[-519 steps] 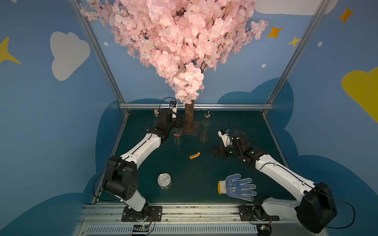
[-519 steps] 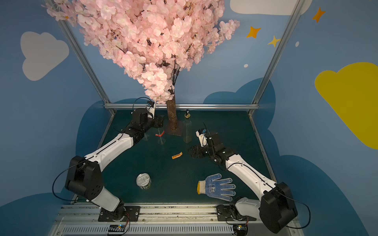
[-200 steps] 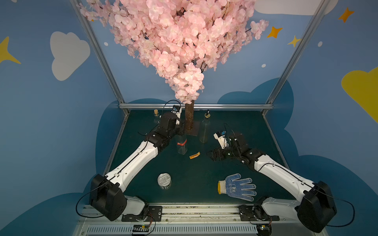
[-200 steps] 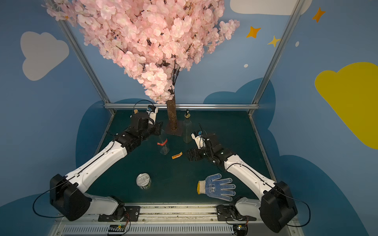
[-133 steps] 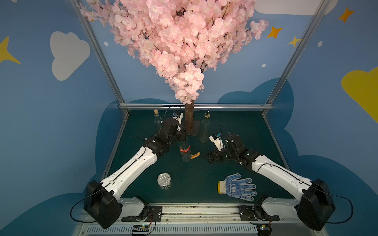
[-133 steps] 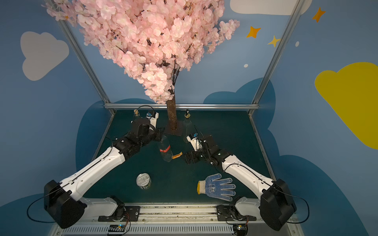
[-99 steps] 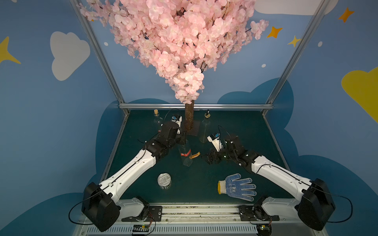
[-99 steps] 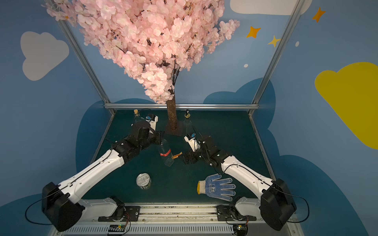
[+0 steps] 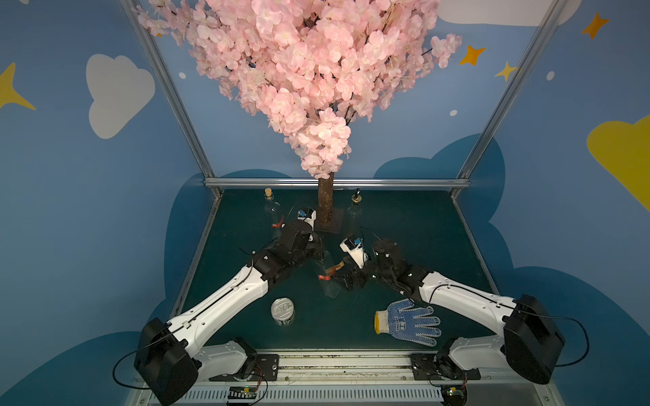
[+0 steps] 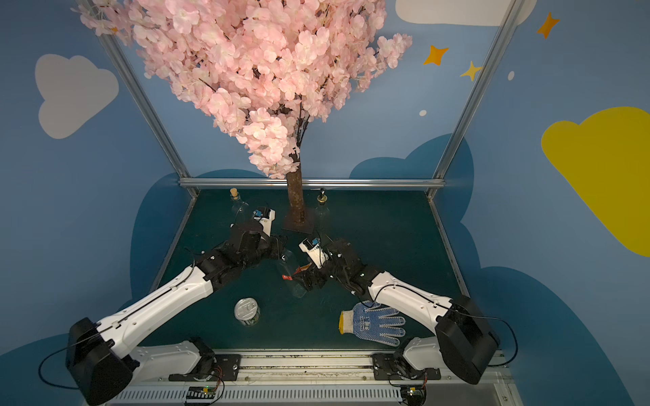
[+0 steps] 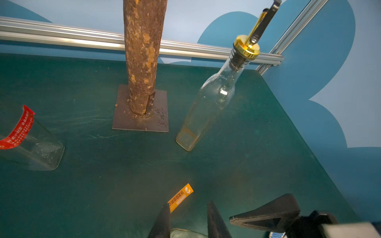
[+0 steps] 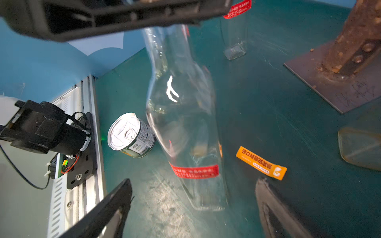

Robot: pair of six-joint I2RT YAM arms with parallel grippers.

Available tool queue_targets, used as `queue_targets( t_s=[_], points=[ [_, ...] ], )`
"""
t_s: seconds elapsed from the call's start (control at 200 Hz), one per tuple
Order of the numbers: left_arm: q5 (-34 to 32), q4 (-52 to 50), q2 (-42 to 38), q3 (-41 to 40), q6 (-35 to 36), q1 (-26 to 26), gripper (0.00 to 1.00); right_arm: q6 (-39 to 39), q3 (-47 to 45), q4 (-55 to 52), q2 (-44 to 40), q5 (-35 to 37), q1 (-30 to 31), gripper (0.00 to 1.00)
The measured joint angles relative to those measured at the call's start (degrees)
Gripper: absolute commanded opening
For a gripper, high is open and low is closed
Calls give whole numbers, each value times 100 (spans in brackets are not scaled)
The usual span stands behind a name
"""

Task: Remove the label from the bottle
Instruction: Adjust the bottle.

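one clear bottle [image 9: 327,281] leans over the middle of the mat [image 9: 404,225] in both top views, its neck pinched by the left gripper [image 9: 316,253] and its base just beside the right gripper [image 9: 346,281], whose jaws stand spread; a can [image 9: 282,311] and a glove [image 9: 408,321] lie nearer the front. in the left wrist view the black fingers [image 11: 162,220] flank glass, with a loose orange label [image 11: 181,196] on the mat beyond. in the right wrist view a red label [image 12: 194,171] bands the blurred bottle low down, above the wide-set fingers [image 12: 111,206].
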Motion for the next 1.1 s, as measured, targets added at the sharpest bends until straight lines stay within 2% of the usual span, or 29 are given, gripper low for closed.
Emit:
queue_targets(
  t_s=[0.265, 0.425, 0.616, 0.686, 0.921, 1.001, 1.076, 1.101],
  points=[
    [0, 35, 0, -17, -81, -103, 2, -74, -138, 975, 404, 144, 125, 90],
    [-15, 76, 0, -46, -118, -107, 2, -129, -144, 1377, 627, 225, 138, 77],
    [-24, 140, 0, -83, -197, -107, 2, -142, -142, 1668, 901, 190, 173, 66],
    [-28, 177, 0, -105, -208, -107, 2, -133, -140, 1725, 979, 155, 188, 58],
    [-107, 260, 4, -153, -291, -85, 2, -243, -122, 1792, 1023, 111, 208, 21],
    [-109, 378, 2, -208, -291, -85, 2, -245, -101, 1779, 1034, 63, 208, 13],
    [-105, 468, -7, -254, -289, -74, 2, -251, -70, 1729, 1047, 24, 201, 0],
    [-105, 498, -11, -271, -286, -74, 2, -254, -63, 1722, 1049, 20, 197, 0]
  ],
)
